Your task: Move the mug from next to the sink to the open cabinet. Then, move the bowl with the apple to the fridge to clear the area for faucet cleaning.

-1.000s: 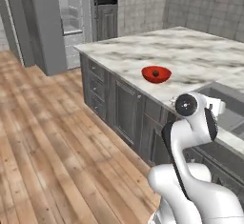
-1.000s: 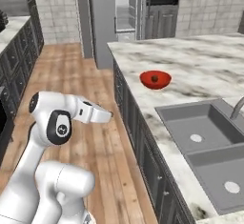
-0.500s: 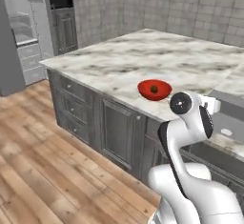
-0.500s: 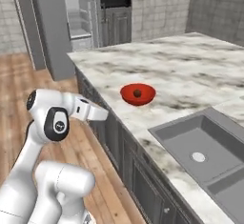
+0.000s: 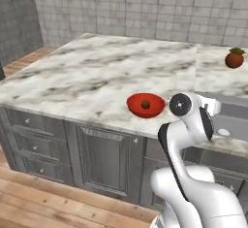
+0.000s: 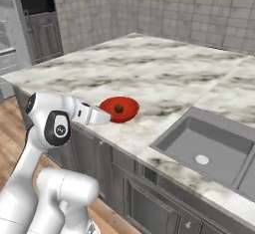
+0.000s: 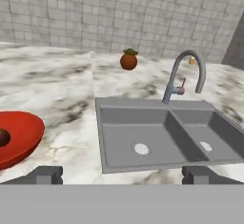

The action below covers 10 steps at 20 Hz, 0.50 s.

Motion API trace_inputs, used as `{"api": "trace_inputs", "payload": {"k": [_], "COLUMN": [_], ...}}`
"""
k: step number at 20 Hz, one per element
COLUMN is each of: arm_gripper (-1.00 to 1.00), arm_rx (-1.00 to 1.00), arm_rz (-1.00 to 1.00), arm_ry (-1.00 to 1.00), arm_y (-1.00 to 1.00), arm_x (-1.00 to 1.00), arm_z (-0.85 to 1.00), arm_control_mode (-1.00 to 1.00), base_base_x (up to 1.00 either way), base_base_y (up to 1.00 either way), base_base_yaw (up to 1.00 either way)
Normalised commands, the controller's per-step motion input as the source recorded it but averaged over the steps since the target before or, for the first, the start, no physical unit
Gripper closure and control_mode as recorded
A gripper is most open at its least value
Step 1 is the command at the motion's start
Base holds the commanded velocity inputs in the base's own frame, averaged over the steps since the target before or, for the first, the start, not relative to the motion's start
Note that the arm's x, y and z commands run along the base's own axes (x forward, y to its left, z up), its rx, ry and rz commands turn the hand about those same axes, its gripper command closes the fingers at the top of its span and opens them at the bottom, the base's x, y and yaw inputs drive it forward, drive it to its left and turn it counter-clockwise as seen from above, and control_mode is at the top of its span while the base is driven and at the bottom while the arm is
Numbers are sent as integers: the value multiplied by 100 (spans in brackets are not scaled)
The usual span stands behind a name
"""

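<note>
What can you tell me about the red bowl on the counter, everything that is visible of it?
The bowl is wide, shallow and round, glossy red, like glazed ceramic or plastic. It sits upright on the marble counter near the front edge, to the left of the sink and apart from it. One small brownish apple lies inside. Nothing else touches it.

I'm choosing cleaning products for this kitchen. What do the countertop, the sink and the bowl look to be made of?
Countertop: looks like polished marble or a stone imitation, white with grey veining. Sink: probably brushed metal, uniform matte grey with two basins and round drains. Bowl: glossy red, with a smooth sheen; glazed ceramic or plastic, can't tell which from the render.
</note>
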Motion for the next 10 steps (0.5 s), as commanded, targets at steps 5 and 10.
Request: {"api": "trace_inputs", "payload": {"k": [5,10], "arm_gripper": [-100,-100], "arm_rx": [0,0], "arm_rz": [0,0], "arm_ry": [0,0], "arm_y": [0,0], "arm_x": [0,0], "arm_z": [0,0], "arm_control_mode": [100,100], "base_base_x": [20,46], "base_base_y": [82,76], "base_base_yaw": [-65,-56]}}
